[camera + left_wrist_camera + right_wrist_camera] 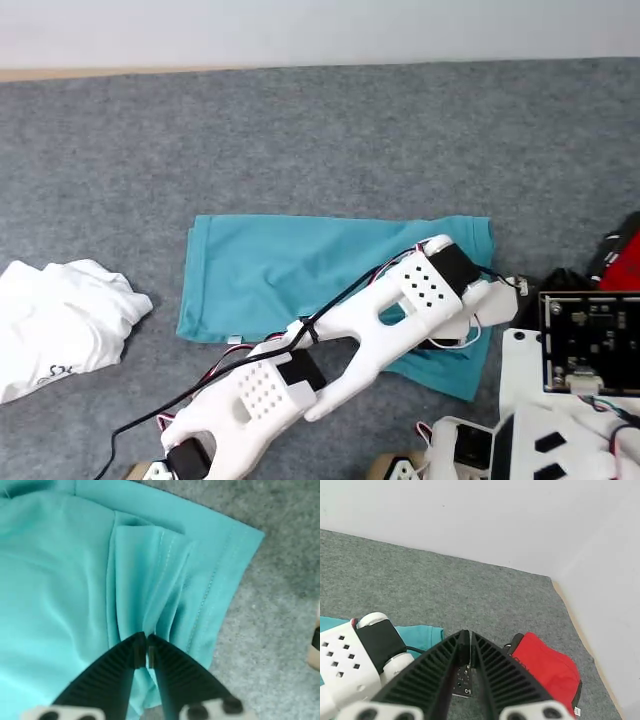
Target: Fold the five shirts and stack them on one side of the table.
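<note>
On the grey table point(300, 120), the teal shirt point(290, 265) lies spread out near the middle, folded into a wide band with its long edges running across the table. The white shirt point(60, 325) sits crumpled, well apart from it, at one side edge of the table. The red shirt point(547, 670) lies bunched at the opposite side, close to the corner where the walls meet; it also shows at the frame edge of the high view.

Left arm point(380, 320): stretched diagonally over the teal shirt, wrist above the shirt's end nearest the red shirt. Left gripper point(145, 650): black fingers point(172, 667) pressed together on a pinch of teal cloth close to a stitched hem. Pleats fan out from the fingertips, so the fabric is gathered and held.

Right gripper point(470, 642): fingertips meet with nothing between them, held up off the table and pointing towards the far wall point(470, 520). The left arm's wrist and the red shirt lie below it on either side. A circuit board point(590, 340) is mounted near the teal shirt's end.
</note>
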Controlling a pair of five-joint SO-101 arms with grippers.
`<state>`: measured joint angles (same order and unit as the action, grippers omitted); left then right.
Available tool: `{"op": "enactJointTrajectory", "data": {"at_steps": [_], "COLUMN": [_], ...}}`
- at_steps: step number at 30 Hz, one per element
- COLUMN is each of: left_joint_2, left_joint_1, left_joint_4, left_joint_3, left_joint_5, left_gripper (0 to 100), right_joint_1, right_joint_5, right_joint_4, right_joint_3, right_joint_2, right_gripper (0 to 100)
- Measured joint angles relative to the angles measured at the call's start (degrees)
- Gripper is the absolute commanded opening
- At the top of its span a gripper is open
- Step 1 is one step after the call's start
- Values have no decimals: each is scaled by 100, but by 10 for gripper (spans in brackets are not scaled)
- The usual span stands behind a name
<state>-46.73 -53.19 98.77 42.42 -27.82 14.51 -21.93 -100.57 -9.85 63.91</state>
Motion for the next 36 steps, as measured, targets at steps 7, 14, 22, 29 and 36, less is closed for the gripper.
{"op": "enactJointTrajectory", "data": {"at_steps": [7,14,22,29,36], "left_joint_2": [0,0,-440,-862,-923], "left_joint_1": [88,712,1116,1495,1705], "left_joint_4": [0,18,0,-668,-888], "left_joint_3": [79,1160,1398,1398,1398], "left_joint_5": [-18,62,79,79,79], "left_gripper": [6,6,8,62,167], "right_joint_1": [0,-9,-9,-9,-9], "right_joint_5": [0,0,0,0,0], "right_joint_4": [0,0,0,0,0], "right_joint_3": [0,264,316,325,325], "right_joint_2": [0,0,0,0,0], "right_gripper": [11,11,11,11,11]}}
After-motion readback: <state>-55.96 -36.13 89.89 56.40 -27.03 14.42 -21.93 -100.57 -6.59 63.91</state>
